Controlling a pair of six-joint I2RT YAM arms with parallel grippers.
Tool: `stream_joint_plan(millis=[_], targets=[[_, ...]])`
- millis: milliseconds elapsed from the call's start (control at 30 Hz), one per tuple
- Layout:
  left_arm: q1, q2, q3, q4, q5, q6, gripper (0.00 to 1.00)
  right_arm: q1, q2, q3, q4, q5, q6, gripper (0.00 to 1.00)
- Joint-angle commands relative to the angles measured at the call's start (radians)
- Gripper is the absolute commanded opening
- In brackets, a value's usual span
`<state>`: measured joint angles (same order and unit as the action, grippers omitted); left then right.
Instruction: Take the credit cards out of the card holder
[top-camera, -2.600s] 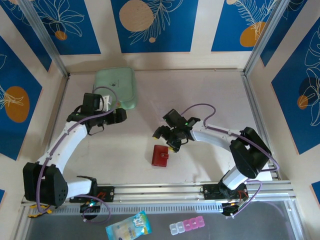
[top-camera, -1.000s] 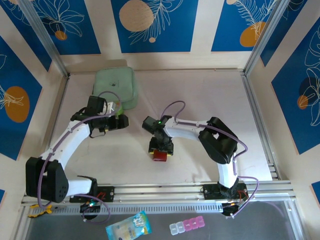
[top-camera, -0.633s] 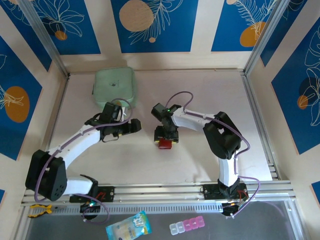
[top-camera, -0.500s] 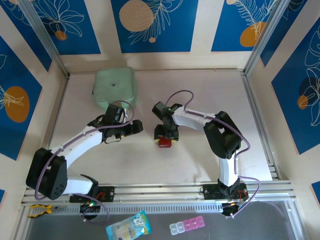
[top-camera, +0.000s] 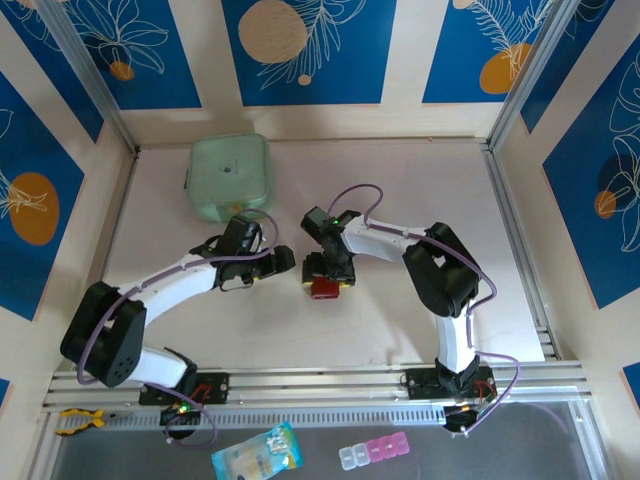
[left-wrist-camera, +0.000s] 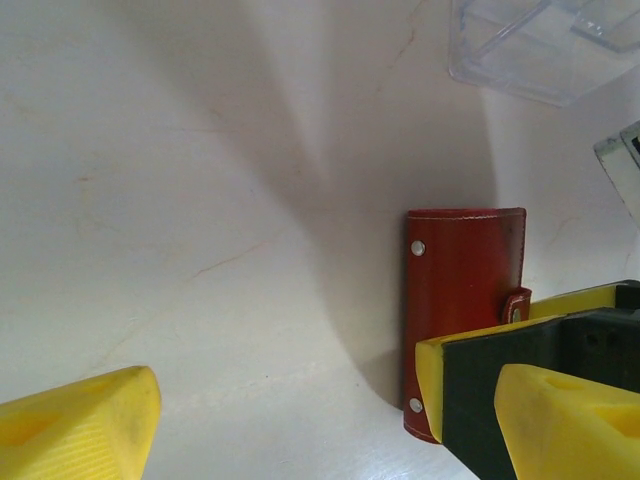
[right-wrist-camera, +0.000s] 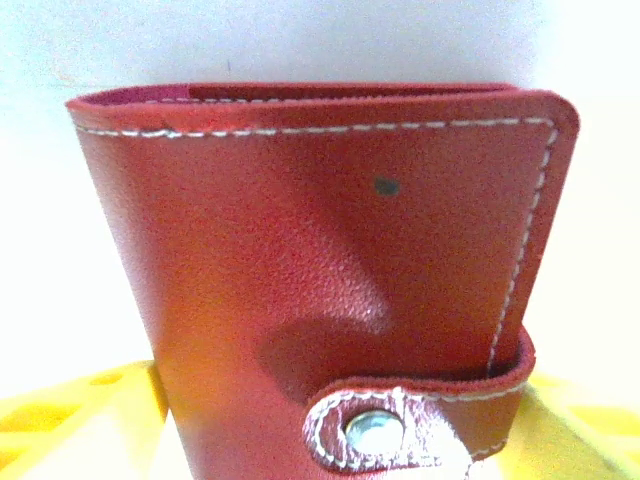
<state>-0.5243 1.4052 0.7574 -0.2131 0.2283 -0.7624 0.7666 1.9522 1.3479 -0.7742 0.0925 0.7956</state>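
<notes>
Red card holder between right jaws

The right gripper hides most of the wallet from above; up close, its lower end is cut off.

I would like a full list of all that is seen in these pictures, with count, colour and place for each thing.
dark red leather-like card holder: 1, red with pale stitching, snapped closed, table centre
mint-green square pouch: 1, pale green, far left part of table
blue-and-white printed packet: 1, dark ledge below the rail, left
pink-and-clear pill box strip: 1, same ledge, centre
clear plastic piece: 1, transparent, beyond the card holder in the left wrist view; cannot tell what it is
left pincer: 1, yellow fingers, open, just left of the card holder
right pincer: 1, yellow fingers, open around the card holder
</notes>
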Motion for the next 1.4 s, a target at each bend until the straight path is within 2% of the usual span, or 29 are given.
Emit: stream_joint_plan(millis=[0, 133, 433, 567, 767, 867, 967, 1367], targets=[[-0.016, 0.02, 0.015, 0.029, 0.03, -0.012, 0.87, 0.009, -0.081, -0.016, -0.016, -0.029, 0.011, 0.82], [-0.027, 0.054, 0.038, 0.046, 0.053, -0.011, 0.81, -0.008, -0.14, -0.037, -0.007, -0.047, 0.005, 0.82], [-0.064, 0.153, 0.073, 0.136, 0.135, -0.045, 0.42, -0.076, -0.265, -0.126, 0.011, -0.052, -0.019, 0.77], [-0.087, 0.177, 0.068, 0.191, 0.162, -0.08, 0.26, -0.1, -0.271, -0.145, 0.028, -0.058, -0.045, 0.71], [-0.114, 0.212, 0.054, 0.283, 0.208, -0.139, 0.06, -0.101, -0.242, -0.141, 0.058, -0.075, -0.112, 0.5], [-0.118, 0.233, 0.045, 0.32, 0.231, -0.16, 0.01, -0.098, -0.205, -0.104, 0.038, -0.068, -0.127, 0.42], [-0.118, 0.247, 0.045, 0.305, 0.227, -0.161, 0.0, -0.09, -0.168, -0.074, 0.024, -0.062, -0.133, 0.38], [-0.114, 0.286, 0.031, 0.303, 0.236, -0.169, 0.0, -0.043, -0.052, 0.032, -0.068, 0.003, -0.152, 0.35]])
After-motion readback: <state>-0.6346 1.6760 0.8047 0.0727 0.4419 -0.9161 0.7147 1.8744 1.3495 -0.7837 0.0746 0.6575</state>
